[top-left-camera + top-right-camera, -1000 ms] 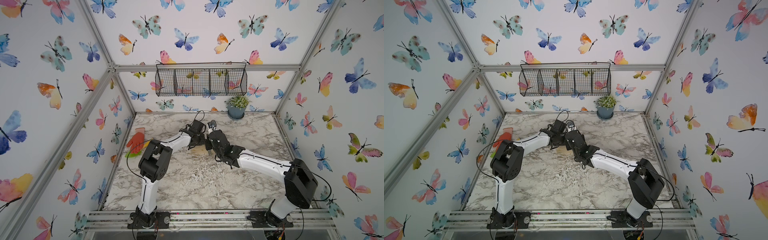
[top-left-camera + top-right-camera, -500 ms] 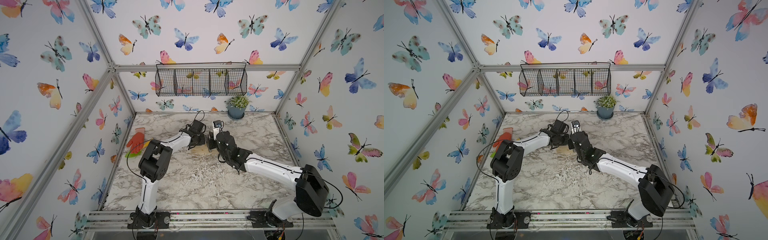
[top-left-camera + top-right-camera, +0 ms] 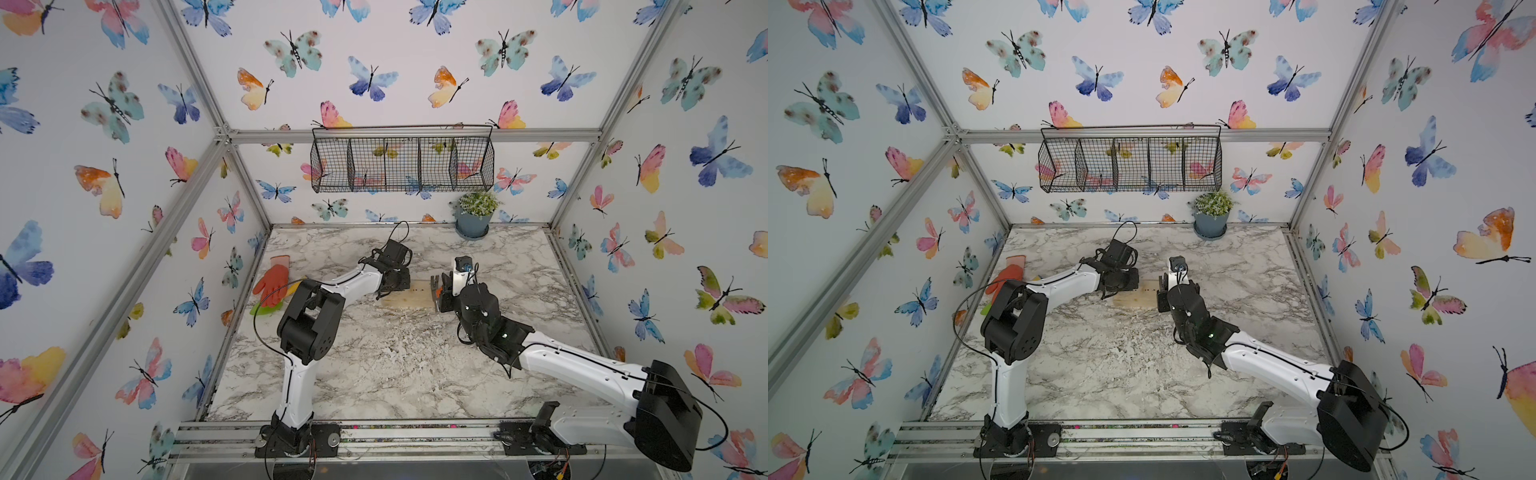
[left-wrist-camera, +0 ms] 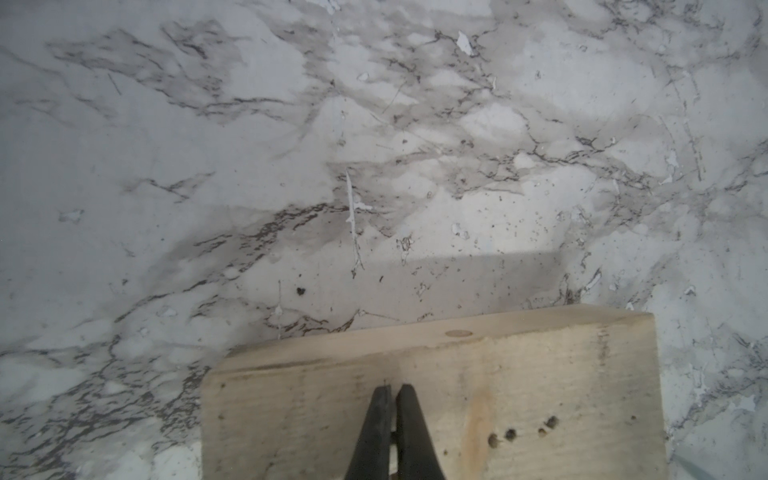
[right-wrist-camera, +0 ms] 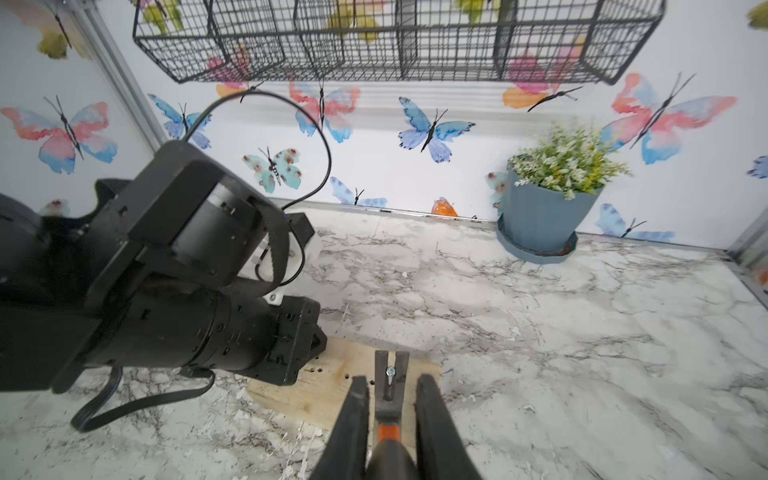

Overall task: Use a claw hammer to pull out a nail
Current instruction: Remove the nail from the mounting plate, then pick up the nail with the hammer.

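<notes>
- Wood comes first: in both top views a pale wooden block (image 3: 409,296) lies flat on the marble table (image 3: 395,374), between the two arms. The left gripper (image 3: 395,286) is at one end of it and the right gripper (image 3: 444,293) is at the other end.
- Left wrist view: the left gripper's two black fingers are pinched together with nothing between them. Their tips look to rest on top of the block. The wood is rough and has a few small dark holes (image 4: 511,433).
- Right wrist view: the right gripper is clamped on the claw hammer (image 5: 390,388), on its black handle just behind the orange neck. The hammer points straight out from the jaws, over the block. Its grey steel claw is shaped like a V, and a small shiny nail (image 5: 390,371) sits in the slot.
- My guess: the nail is already out of the wood and the right arm is carrying it away in the claw, while the left arm holds the block down.
</notes>
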Motion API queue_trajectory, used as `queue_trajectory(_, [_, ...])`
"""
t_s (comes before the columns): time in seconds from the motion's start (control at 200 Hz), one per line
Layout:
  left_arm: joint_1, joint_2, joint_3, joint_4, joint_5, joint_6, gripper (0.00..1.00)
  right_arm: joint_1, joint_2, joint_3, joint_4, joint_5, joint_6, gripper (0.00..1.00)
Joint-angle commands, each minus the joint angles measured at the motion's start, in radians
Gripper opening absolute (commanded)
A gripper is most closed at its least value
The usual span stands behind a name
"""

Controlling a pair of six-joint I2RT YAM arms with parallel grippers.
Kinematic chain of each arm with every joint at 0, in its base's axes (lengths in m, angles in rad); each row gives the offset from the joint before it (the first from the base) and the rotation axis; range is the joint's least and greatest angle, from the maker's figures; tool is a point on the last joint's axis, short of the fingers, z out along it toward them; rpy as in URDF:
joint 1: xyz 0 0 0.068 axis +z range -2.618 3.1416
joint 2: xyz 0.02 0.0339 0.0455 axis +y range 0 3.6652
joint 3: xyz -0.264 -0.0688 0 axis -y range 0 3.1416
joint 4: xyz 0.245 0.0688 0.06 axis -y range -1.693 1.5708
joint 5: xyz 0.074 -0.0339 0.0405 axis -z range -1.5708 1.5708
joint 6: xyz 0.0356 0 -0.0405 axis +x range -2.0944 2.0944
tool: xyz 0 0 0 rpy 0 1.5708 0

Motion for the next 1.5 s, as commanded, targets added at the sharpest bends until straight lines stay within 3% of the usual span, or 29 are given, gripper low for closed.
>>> queue_trajectory(0.0, [-0.023,0.190,-0.100,-0.230,0.040,0.003,0.11,-0.015,-0.049,0.048,-0.017,0.096,0.022,0.03])
queue_trajectory(0.34, [-0.027,0.145,-0.020,-0.258,0.055,0.009,0.17,-0.054,-0.075,0.029,-0.060,0.027,0.089,0.03])
queue_trajectory(0.526, [-0.028,0.102,0.004,-0.252,0.080,0.019,0.29,-0.057,-0.107,0.025,-0.053,-0.022,0.109,0.03])
queue_trajectory(0.816, [-0.030,0.009,0.071,-0.254,0.141,0.050,0.34,-0.064,-0.107,0.068,-0.083,-0.081,0.130,0.03])
queue_trajectory(0.936, [-0.030,-0.088,-0.008,-0.185,0.164,0.082,0.35,-0.091,-0.128,0.116,-0.161,-0.127,0.157,0.03])
queue_trajectory(1.046, [-0.030,-0.273,-0.170,-0.054,0.166,0.117,0.39,-0.147,-0.135,0.162,-0.228,-0.230,0.202,0.03])
queue_trajectory(1.301, [-0.027,-0.684,-0.539,0.238,0.076,0.210,0.66,-0.292,-0.135,0.250,-0.341,-0.470,0.240,0.03])
queue_trajectory(1.492, [-0.030,-0.781,-0.605,0.324,0.072,0.299,0.68,-0.325,-0.119,0.280,-0.348,-0.612,0.271,0.03])
